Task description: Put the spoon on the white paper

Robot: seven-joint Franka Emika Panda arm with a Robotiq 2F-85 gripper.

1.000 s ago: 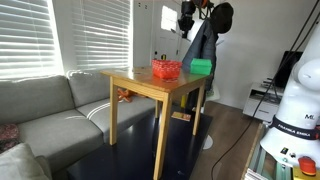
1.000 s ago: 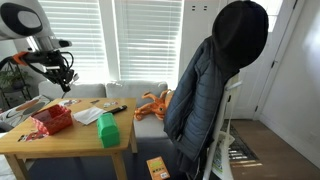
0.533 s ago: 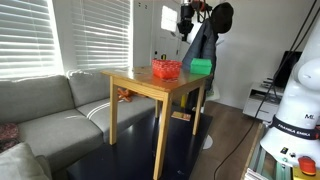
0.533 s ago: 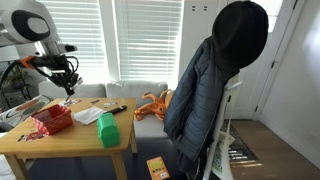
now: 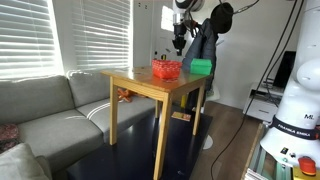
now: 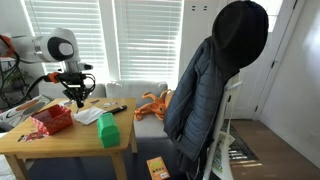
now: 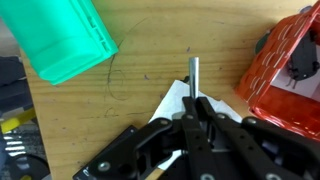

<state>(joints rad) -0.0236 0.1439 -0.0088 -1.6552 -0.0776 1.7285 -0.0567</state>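
Pincer: the gripper (image 7: pixel 196 108) is clenched on the spoon (image 7: pixel 193 72), its fingers pressed together over the near end.
Spoon, hidden part: only a thin grey shaft shows past the fingertips. The rest lies under the gripper, so which end is the bowl cannot be told.
Spoon, place: it is held over the white paper (image 7: pixel 172 103), and its free end reaches past the paper's corner over bare wood. Whether it touches either one cannot be told.
White paper: it is largely covered by the gripper in the wrist view, with only a pale wedge showing.
Exterior views: the spoon is too small to make out in both. In an exterior view the gripper (image 6: pixel 76 97) hangs over the table (image 6: pixel 60 142).
Green box (image 7: pixel 62 38): it is cut off by the frame's top and left edges and sits well apart from the spoon.
Red basket (image 7: pixel 287 68): it is cut off at the right edge and sits near the spoon's side. Its dark contents are unclear.
Open room: there is bare wood between the green box and the red basket, beyond the spoon's tip.
Table edge: in an exterior view the green box (image 5: pixel 201 66) sits close to the far corner.
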